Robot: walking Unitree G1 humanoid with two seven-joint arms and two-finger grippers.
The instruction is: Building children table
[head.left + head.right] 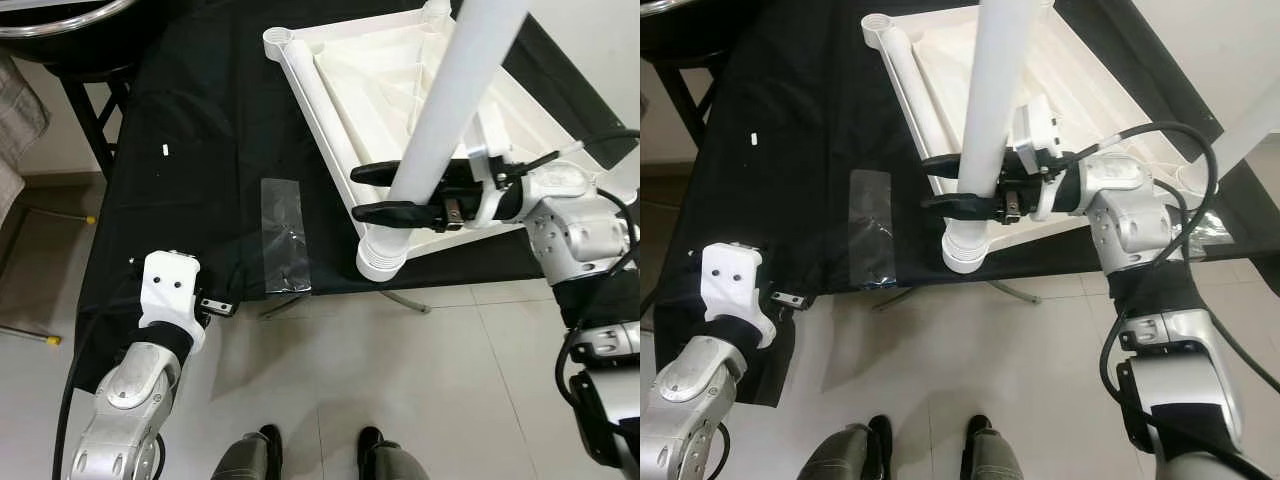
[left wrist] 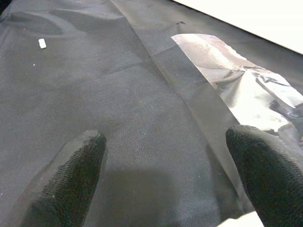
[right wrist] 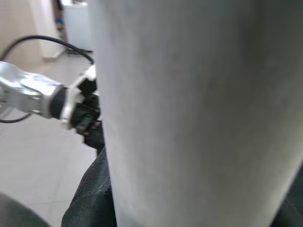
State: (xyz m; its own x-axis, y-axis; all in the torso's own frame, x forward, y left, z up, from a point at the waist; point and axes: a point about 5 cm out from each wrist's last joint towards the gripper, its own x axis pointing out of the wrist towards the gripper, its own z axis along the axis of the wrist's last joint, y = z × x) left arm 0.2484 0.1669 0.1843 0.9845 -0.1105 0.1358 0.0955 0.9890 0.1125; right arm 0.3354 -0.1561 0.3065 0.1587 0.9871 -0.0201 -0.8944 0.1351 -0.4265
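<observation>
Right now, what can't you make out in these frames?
- Top of the white table leg: cut off by the upper edge in both eye views.
- Leg's joint with the corner socket: can't tell if seated.
- Right gripper: the leg hides where its fingers meet it.
- Small white speck on the black cloth: too small to identify.

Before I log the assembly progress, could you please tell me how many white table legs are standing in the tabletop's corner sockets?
2: a white tubular leg stands in the near corner socket of the upturned white plastic tabletop, with the right pincer around it, and another stands in the near right corner socket. Other corners may be hidden.
</observation>
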